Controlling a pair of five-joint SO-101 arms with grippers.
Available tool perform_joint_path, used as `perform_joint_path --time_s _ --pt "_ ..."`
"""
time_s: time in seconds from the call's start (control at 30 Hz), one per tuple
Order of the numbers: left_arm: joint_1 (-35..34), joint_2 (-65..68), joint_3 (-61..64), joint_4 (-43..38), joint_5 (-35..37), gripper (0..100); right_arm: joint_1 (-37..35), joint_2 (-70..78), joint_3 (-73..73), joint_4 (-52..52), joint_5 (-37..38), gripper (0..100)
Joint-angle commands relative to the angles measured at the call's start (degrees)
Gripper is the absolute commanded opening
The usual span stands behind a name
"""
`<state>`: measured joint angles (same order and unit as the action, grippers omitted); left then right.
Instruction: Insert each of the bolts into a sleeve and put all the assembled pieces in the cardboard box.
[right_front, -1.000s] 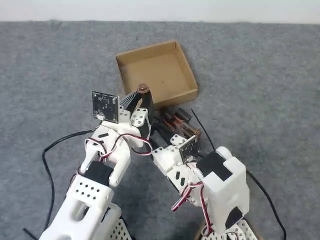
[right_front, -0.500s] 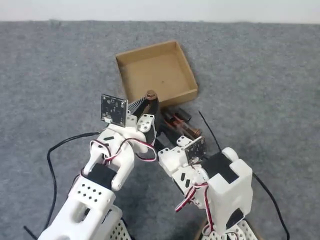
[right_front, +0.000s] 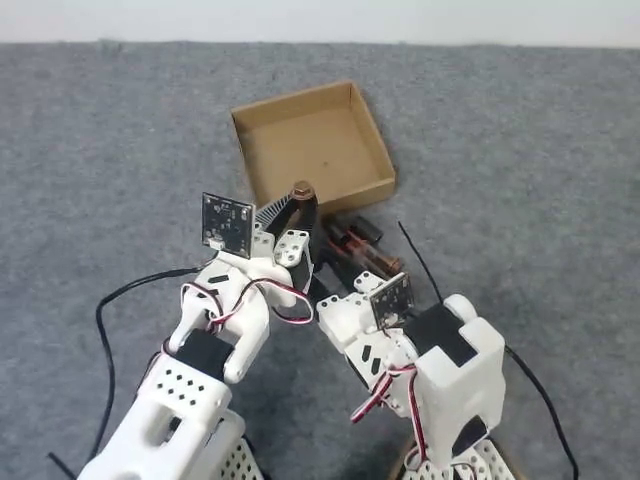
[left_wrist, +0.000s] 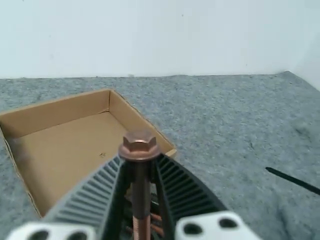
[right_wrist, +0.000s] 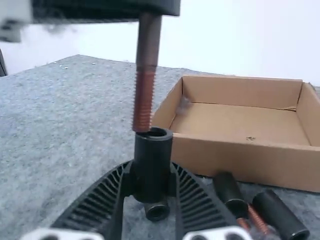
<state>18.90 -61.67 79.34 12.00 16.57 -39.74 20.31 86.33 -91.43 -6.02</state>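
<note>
My left gripper is shut on a copper bolt, held upright with its hex head on top. My right gripper is shut on a black sleeve, standing upright. The bolt's threaded tip reaches the sleeve's open mouth from above. The cardboard box lies just beyond, its floor bare. Loose black sleeves and copper bolts lie on the carpet beside the box's near wall.
Grey carpet covers the table with free room on both sides of the box. A black cable runs beside the pile, and another loops at the left. A white wall stands behind.
The left arm carried the bolt to the right, over the sleeve in the right gripper, which shifted slightly right too. Over the last half second nothing visibly moved.
</note>
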Motion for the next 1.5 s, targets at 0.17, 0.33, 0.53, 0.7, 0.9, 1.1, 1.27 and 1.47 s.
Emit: perform_joint_path --time_s 0.17,0.33,0.53,0.7,0.9,1.1,1.27,1.47 --pt "1.41 -1.14 -0.84 -2.29 -0.88 1 0.57 -6.9 2.11 -1.01 2.11 0.6" --pt "2.02 -1.14 -0.92 -2.29 -1.05 1 0.66 -7.34 2.37 -1.01 2.2 0.6" --pt "2.2 -1.14 -0.92 -2.37 -1.14 1 0.66 -7.52 2.46 -1.01 2.29 0.6" --pt "2.29 -1.14 -0.57 -2.29 -1.14 1 0.66 -7.52 3.08 -1.01 2.37 0.6" --pt "2.9 -1.49 1.19 -1.93 -1.23 1 0.92 -7.6 2.99 1.1 2.37 0.6" --pt "3.25 -1.67 2.77 -2.02 -1.32 1 1.1 -13.76 2.81 11.3 2.37 0.6" --pt "3.16 -1.67 3.38 -2.02 -1.23 1 2.77 -20.7 2.81 20.53 2.37 0.6" --pt "2.99 -1.67 4.79 -2.02 -1.23 1 3.12 -23.08 2.99 24.04 2.37 0.6"
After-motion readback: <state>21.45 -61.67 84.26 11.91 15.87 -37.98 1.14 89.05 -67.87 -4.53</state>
